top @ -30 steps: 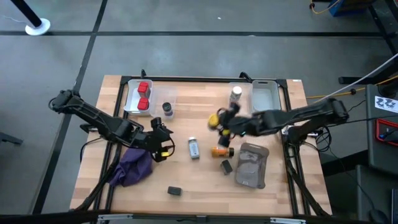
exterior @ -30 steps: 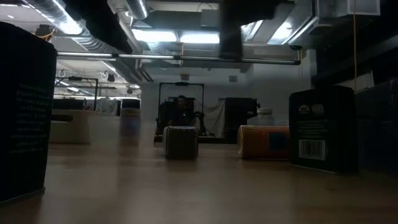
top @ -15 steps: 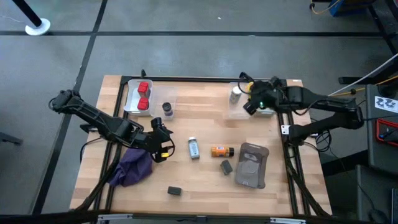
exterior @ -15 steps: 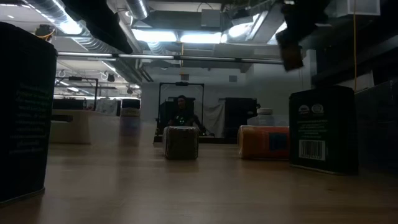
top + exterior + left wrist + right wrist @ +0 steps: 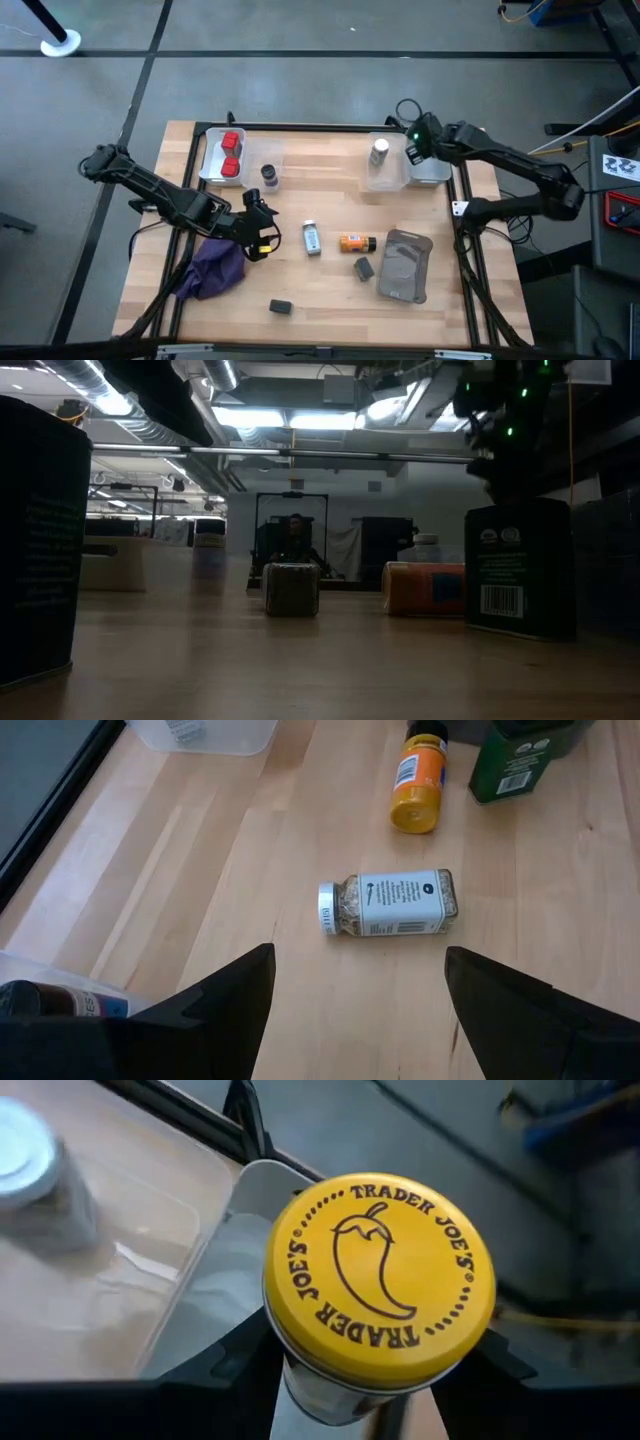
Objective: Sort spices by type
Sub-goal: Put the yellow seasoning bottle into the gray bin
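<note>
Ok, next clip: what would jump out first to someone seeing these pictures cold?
The yellow-lidded jar fills the right wrist view, clamped in the right gripper above the clear trays at the table's far right corner. Mid-table, a white-capped bottle and an orange bottle lie on their sides. The left gripper waits open beside the purple cloth.

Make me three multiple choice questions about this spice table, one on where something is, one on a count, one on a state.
1. Where are the red cubes?
A. Back-left tray
B. On the purple cloth
C. Beside the grey pouch

2. How many red cubes show?
A. One
B. Two
C. Four

3. What is the right gripper doing?
A. Hanging open, empty
B. Holding an orange bottle
C. Holding a yellow-lidded jar

Answers: 1 A, the high view shows them in that tray. 2 B, two lie side by side. 3 C, the right wrist view shows the fingers closed on the jar.
</note>
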